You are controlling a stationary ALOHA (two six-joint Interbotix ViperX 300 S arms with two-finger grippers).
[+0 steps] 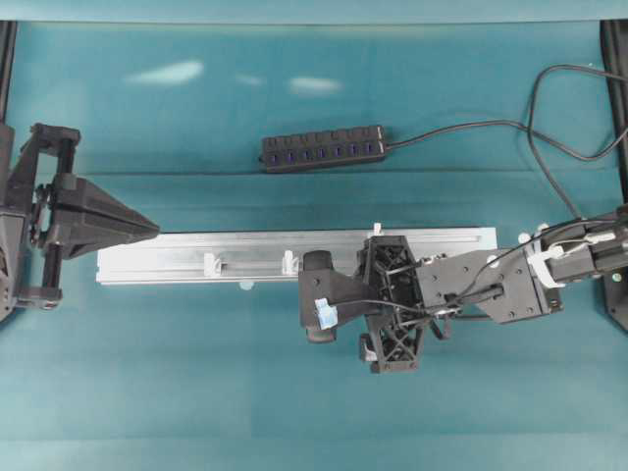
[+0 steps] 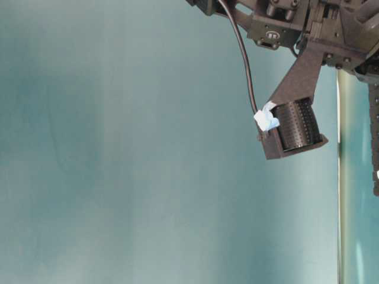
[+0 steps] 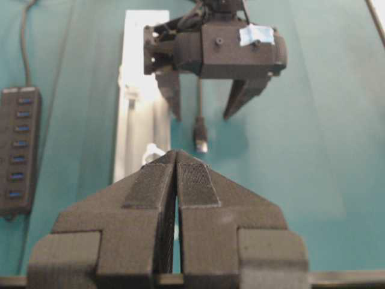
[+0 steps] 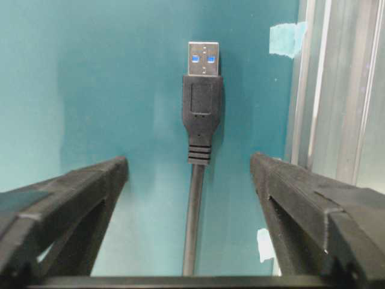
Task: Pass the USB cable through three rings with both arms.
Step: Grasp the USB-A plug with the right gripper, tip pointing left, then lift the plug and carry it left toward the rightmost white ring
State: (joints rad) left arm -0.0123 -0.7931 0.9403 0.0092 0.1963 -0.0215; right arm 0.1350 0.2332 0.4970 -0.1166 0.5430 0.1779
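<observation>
Work surface: a teal mat (image 1: 196,392) covers the whole table, smooth, with soft light reflections near its far edge. A long silver rail (image 1: 177,257) lies across the middle. Three white rings (image 1: 209,264) stand along it; two are beside each other left of centre and the third is near the right arm's wrist. A black multi-port hub (image 1: 322,149) lies beyond the rail, its own lead trailing right.

Left gripper (image 3: 176,158): jaws pressed together, holding nothing, tip near the rail's left end.

Right gripper (image 4: 189,171): jaws apart, straddling the USB cable (image 4: 200,114) without touching it. The plug lies on the mat just beside the rail, between the jaws.
</observation>
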